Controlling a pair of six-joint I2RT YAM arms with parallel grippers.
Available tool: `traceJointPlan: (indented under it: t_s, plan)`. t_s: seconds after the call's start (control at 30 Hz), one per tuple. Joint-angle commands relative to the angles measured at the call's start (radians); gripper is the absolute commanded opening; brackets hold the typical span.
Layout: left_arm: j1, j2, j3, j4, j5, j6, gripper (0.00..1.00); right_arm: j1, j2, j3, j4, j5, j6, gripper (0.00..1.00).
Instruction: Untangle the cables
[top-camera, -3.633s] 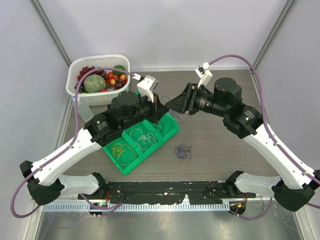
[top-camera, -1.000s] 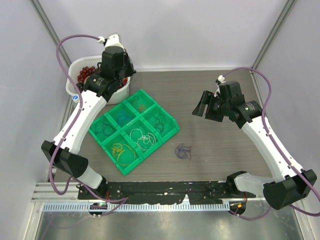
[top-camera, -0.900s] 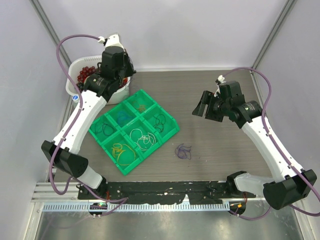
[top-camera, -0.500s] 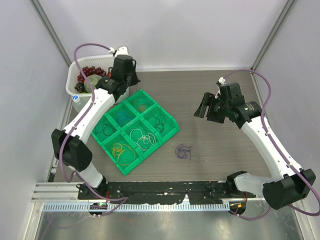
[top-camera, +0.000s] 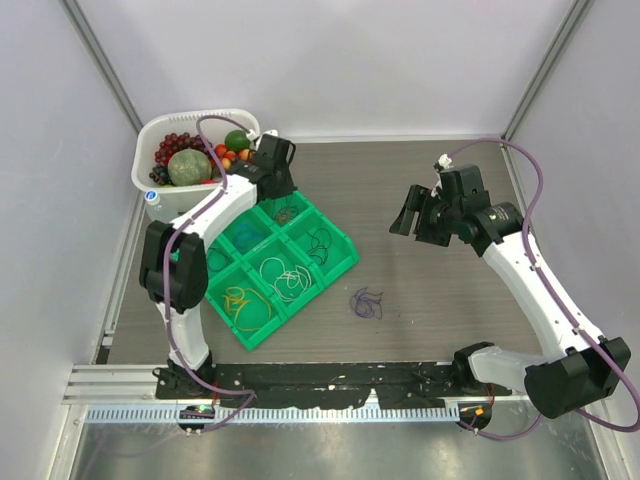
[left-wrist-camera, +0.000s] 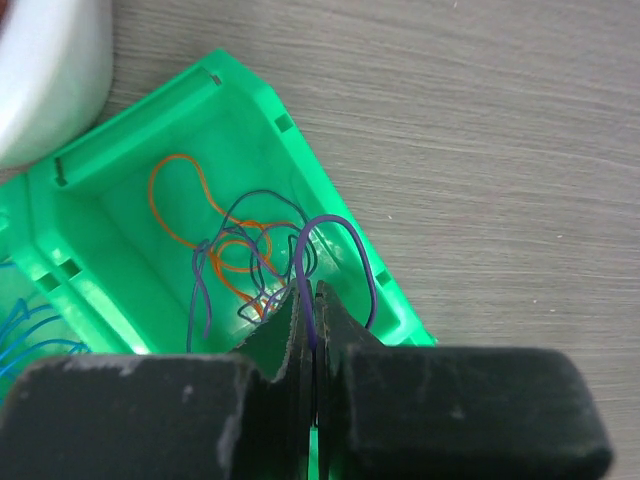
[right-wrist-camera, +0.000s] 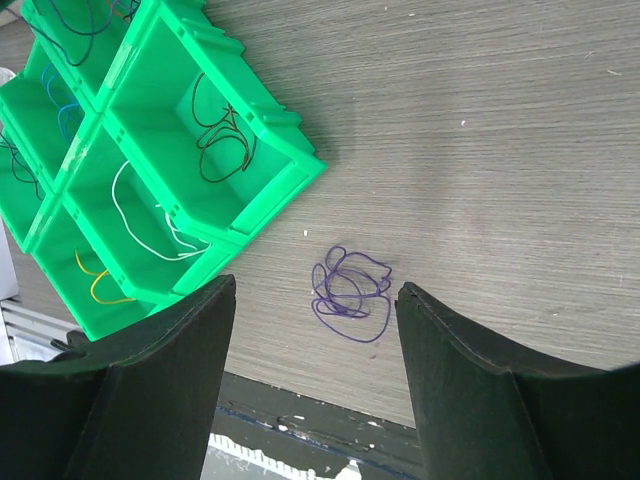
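Holds a purple cable (left-wrist-camera: 345, 222) pinched in the closed left gripper (left-wrist-camera: 313, 330) over the green tray's (left-wrist-camera: 135, 125) orange-and-purple compartment; hovers the right gripper (right-wrist-camera: 315, 288), jaws wide, above the purple tangle (right-wrist-camera: 350, 295) on the table (right-wrist-camera: 500, 150). Likely light, springy, snag-prone: best pinched at one outer strand.

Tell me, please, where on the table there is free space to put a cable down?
Bare table lies between the green tray and the right arm, beyond the purple tangle. Also right of that tangle. Crowded: the tray's compartments and the far-left corner by the white basket.
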Motion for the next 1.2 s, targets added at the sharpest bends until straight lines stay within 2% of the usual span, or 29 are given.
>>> traceJointPlan:
  t_s: [0.0, 0.13, 0.2, 0.23, 0.3, 0.4, 0.6, 0.7, 0.77, 0.87, 0.93, 1.07, 1.17]
  plan:
    - [0.014, 0.06, 0.03, 0.07, 0.044, 0.048, 0.0, -0.005, -0.034, 0.0, 0.015, 0.012, -0.017, 0.7]
    - [0.021, 0.074, 0.03, 0.084, 0.108, 0.076, 0.03, -0.007, -0.034, -0.003, 0.004, 0.009, -0.03, 0.71]
    - [0.024, 0.06, 0.038, 0.058, 0.118, 0.082, 0.19, -0.007, -0.032, -0.008, -0.005, 0.005, -0.035, 0.7]
    - [0.023, 0.048, 0.042, 0.034, 0.11, 0.079, 0.3, -0.007, -0.034, -0.015, -0.01, 0.003, -0.037, 0.7]
    - [0.024, 0.021, 0.059, -0.02, 0.111, 0.072, 0.43, -0.007, -0.037, -0.038, -0.01, -0.009, -0.037, 0.7]
    - [0.024, -0.053, 0.056, -0.095, 0.165, 0.059, 0.51, -0.007, -0.025, -0.084, -0.016, -0.046, -0.035, 0.7]
    - [0.024, -0.268, -0.079, -0.115, 0.274, 0.012, 0.61, 0.001, -0.009, -0.262, 0.033, -0.161, -0.009, 0.67]
    - [0.023, -0.358, -0.161, -0.111, 0.369, -0.037, 0.76, 0.025, 0.034, -0.345, 0.05, -0.228, 0.012, 0.61]
    - [0.02, -0.43, -0.226, -0.08, 0.444, -0.069, 0.77, 0.062, 0.054, -0.389, 0.063, -0.235, 0.022, 0.6]
    - [-0.014, -0.528, -0.321, -0.037, 0.521, -0.121, 0.68, 0.121, 0.066, -0.454, 0.091, -0.209, 0.051, 0.59]
    - [-0.075, -0.588, -0.375, -0.002, 0.538, -0.163, 0.66, 0.145, 0.077, -0.495, 0.137, -0.224, 0.11, 0.56]
    - [-0.294, -0.654, -0.459, 0.084, 0.443, -0.24, 0.67, 0.148, 0.133, -0.549, 0.218, -0.213, 0.202, 0.42]
    - [-0.452, -0.647, -0.505, 0.15, 0.342, -0.281, 0.69, 0.148, 0.155, -0.592, 0.283, -0.241, 0.27, 0.42]
